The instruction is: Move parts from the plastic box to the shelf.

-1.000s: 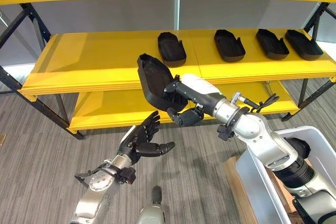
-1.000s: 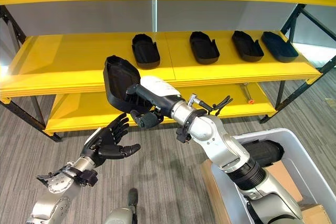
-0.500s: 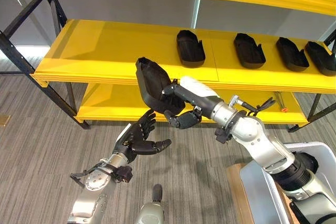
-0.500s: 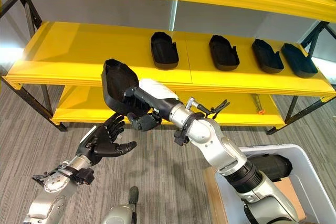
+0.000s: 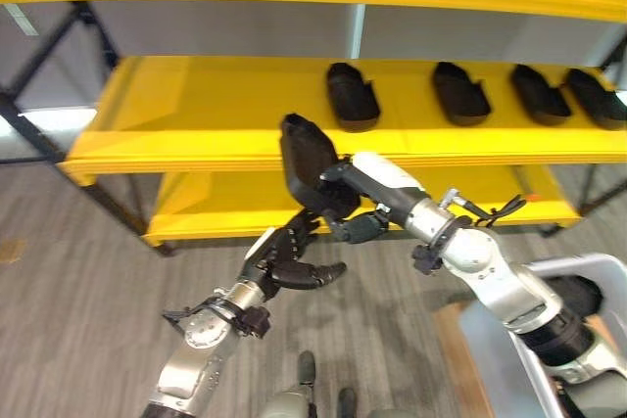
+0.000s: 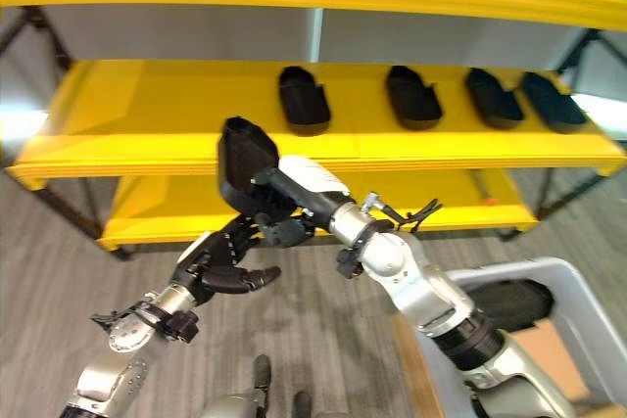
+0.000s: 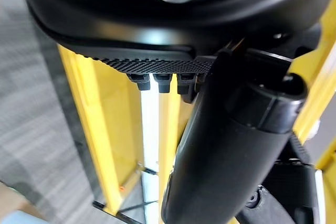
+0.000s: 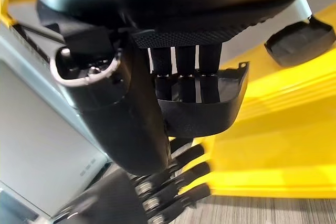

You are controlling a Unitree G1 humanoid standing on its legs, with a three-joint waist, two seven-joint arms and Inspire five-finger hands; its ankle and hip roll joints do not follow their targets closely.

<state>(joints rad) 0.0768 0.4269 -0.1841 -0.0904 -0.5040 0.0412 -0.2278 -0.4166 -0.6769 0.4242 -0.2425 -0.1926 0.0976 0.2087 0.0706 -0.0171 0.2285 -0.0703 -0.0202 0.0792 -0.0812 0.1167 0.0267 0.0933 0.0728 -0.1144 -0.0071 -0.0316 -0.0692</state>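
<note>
Yellow shelf [image 5: 196,115]: a multi-tier rack that spans the scene from 9 o'clock to 3 o'clock, with dark diagonal braces at its ends. Its middle tier carries 4 black parts [image 5: 460,92] in a row, running from 12 o'clock toward 2 o'clock, each lying flat and apart from its neighbours.

Plastic box [image 6: 563,291]: a pale grey bin on the floor at 4 o'clock; a dark part [image 6: 509,301] lies inside it against the far wall.

Right hand [image 5: 358,222]: the arm enters from 4 o'clock and reaches to the centre. Its fingers are curled around the held part [image 5: 309,163], a black shoe-shaped shell carried tilted on edge in front of the middle tier's front lip, not resting on the shelf. In the right wrist view the fingers [image 8: 181,72] pass over the rim into the shell's hollow.

Left hand [image 5: 289,261]: the arm rises from 7 o'clock, and the hand sits just below the held part at 6 o'clock of it. Its fingers are spread and loosely extended upward toward the shell's lower end, thumb out to the side, grasping nothing. Whether the fingertips touch the shell cannot be told.
</note>
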